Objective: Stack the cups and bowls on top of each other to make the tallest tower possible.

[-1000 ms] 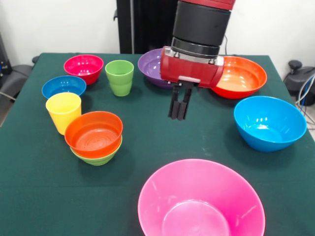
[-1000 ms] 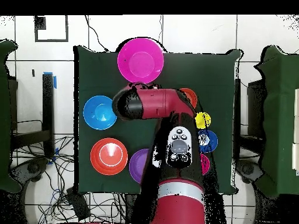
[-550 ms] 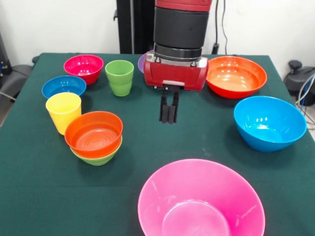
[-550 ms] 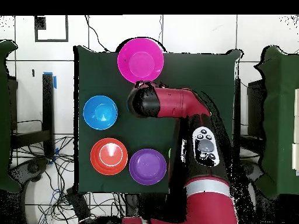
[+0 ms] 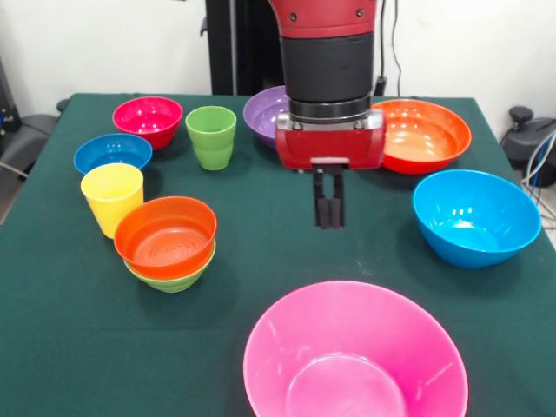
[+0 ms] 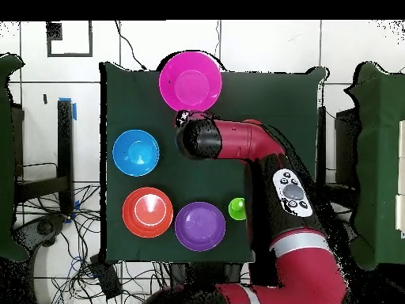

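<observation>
Front view first: glossy plastic everywhere on a dark green cloth surface [image 5: 78,330]. Small orange-red bowl [image 5: 165,236] nested in a small green bowl [image 5: 174,280] at the left, with a yellow cup [image 5: 111,197] just beside. Behind those, a dark blue bowl [image 5: 112,152], a magenta bowl [image 5: 148,118] and a green cup [image 5: 211,135], all upright. Big pink bowl [image 5: 354,356] up close, light blue bowl [image 5: 475,216] at the right, large orange bowl [image 5: 423,134] and purple bowl [image 5: 266,115] at the back. End effector [image 5: 328,208] hanging mid-surface, fingers pinched together, holding nothing.

Overhead view: round rims of pink [image 6: 190,80], light blue [image 6: 135,153], orange [image 6: 148,212] and purple [image 6: 200,226]; arm [image 6: 245,146] covering the rest except the green cup.
</observation>
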`<action>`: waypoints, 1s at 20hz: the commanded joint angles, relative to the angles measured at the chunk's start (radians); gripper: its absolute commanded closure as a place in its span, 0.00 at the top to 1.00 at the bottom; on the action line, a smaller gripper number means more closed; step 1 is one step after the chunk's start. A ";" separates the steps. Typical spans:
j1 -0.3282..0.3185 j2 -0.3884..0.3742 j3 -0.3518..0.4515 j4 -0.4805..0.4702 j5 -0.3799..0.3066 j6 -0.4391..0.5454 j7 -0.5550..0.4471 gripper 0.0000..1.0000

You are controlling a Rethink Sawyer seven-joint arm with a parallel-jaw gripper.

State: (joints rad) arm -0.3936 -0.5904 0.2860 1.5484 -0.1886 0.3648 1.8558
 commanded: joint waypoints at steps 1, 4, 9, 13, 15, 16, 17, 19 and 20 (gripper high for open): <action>0.019 0.041 0.148 0.079 -0.004 -0.043 0.035 0.00; 0.014 0.022 0.182 0.116 0.024 -0.033 0.061 0.00; 0.009 0.032 0.238 0.143 0.064 -0.049 0.101 0.00; 0.039 0.041 0.239 0.124 0.082 -0.034 0.111 0.00; 0.051 0.038 0.236 0.123 0.093 -0.008 0.111 0.00; 0.061 0.036 0.226 0.121 0.101 0.012 0.116 0.00; 0.070 0.033 0.216 0.119 0.109 0.032 0.121 0.00; 0.094 0.031 0.184 0.107 0.113 0.040 0.122 1.00; 0.101 0.032 0.173 0.101 0.113 0.043 0.127 1.00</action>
State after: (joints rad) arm -0.3463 -0.5949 0.4534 1.6334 -0.1055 0.3557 1.8558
